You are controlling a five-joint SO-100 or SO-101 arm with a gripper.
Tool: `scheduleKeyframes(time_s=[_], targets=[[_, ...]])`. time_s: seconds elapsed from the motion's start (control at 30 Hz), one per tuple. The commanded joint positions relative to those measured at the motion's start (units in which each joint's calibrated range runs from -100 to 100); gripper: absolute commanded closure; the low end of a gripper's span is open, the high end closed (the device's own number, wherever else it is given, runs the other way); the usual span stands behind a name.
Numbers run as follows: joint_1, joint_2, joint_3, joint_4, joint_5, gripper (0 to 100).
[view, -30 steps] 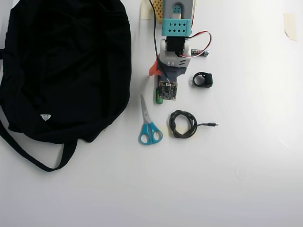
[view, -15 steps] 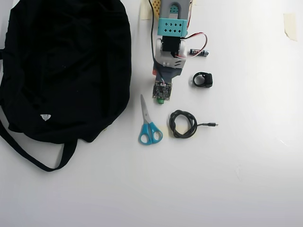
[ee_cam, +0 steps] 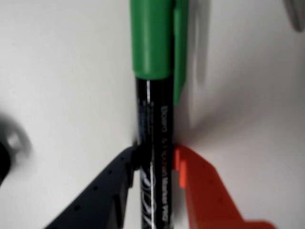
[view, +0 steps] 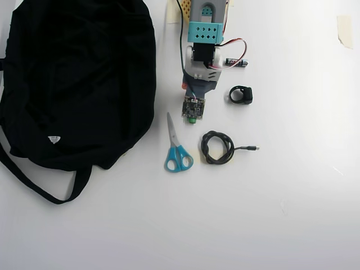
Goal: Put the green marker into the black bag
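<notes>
Between my jaws sits the marker, dark barrel with white print pinched from both sides: black finger pressing on its left in the wrist view, orange finger on its right. So my gripper is clamped on it, no visible gap on either side. Its green cap runs straight ahead of my fingertips toward the top of that view, clip on the right side, and a soft shadow falls on the white table just past it.

From overhead you mostly see my arm and wrist camera board covering things; only a bit of green from the marker pokes out just beyond the board, where my gripper is. Can't judge from there how high it is off the table.

Off to my right in the overhead view, well apart, is the bag, straps trailing below it. Scissors lie just ahead of my tip, slightly to my right, a coiled cable ahead and to my left. A small black ring-shaped thing sits to my left, and a battery lies back beside the arm.
</notes>
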Motion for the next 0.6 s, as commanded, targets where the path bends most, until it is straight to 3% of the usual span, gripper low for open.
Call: scheduleKeyframes(time_s=[0.0,0.57], targets=[[-0.64,-0.54,-0.02,-0.05,0.01,98],[-0.72,-1.04,-12.42,14.08,0.59,98]])
